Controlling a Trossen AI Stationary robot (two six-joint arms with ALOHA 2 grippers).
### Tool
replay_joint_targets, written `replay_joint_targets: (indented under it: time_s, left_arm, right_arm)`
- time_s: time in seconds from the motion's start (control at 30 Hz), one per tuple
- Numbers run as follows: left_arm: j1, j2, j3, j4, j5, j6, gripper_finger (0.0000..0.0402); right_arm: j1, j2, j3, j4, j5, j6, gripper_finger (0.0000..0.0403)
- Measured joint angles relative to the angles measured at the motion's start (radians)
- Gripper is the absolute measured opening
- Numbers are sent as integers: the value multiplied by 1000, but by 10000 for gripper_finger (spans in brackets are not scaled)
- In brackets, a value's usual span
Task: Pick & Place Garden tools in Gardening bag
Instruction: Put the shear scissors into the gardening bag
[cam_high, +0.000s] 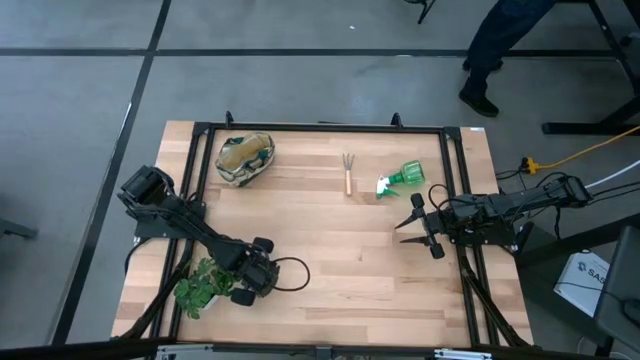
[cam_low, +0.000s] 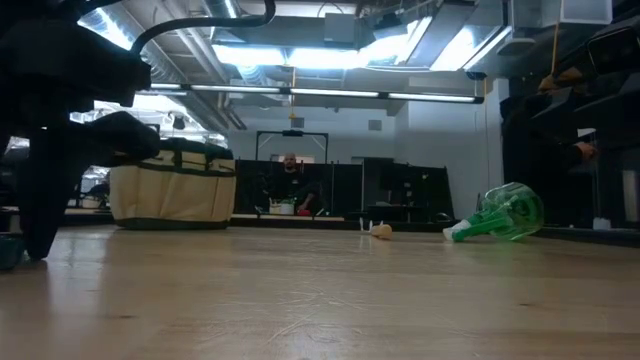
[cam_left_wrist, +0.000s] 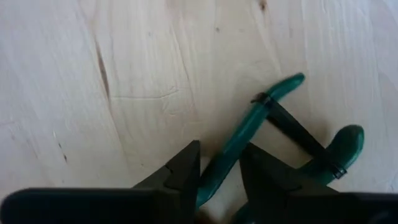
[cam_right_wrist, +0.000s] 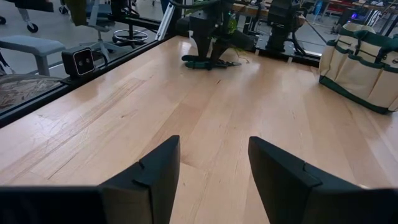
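The pruning shears (cam_left_wrist: 292, 118), with green handles and a black strap, lie on the table at the near left, beside the leafy plant (cam_high: 203, 286). My left gripper (cam_high: 255, 277) points down at them, fingers closed around one handle. My right gripper (cam_high: 418, 226) is open and empty at the right, near the green spray bottle (cam_high: 405, 178), which lies on its side. The three-prong rake (cam_high: 348, 173) lies flat at the far middle. The gardening bag (cam_high: 245, 158) stands at the far left. No trowel shows. My left gripper pinches one green handle of the shears (cam_left_wrist: 227, 149) between its two fingers (cam_left_wrist: 186, 171), partway along that handle. The fingers come from above, pointing down, and lie across it. The shears lie flat on the table (cam_right_wrist: 205, 62).
A black frame (cam_high: 320, 128) runs around the table's edges. A person (cam_low: 290, 180) sits in the room beyond the far edge. Bare wood lies between the two grippers (cam_high: 340, 250).
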Motion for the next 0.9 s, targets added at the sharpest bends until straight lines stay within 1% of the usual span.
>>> replay_joint_targets:
  time_s: [0.27, 0.6, 0.73, 0.9]
  left_arm:
    - [1, 1, 0, 1, 0, -72, 26]
    - [3, -9, -3, 13, 2, -80, 25]
    - [22, -36, -8, 24, 13, -31, 25]
    - [75, -61, -6, 77, 15, 52, 25]
  right_arm:
    - [0, 0, 0, 0, 0, 0, 193]
    - [0, 0, 0, 0, 0, 0, 193]
    - [0, 0, 0, 0, 0, 0, 193]
    - [0, 0, 0, 0, 0, 0, 193]
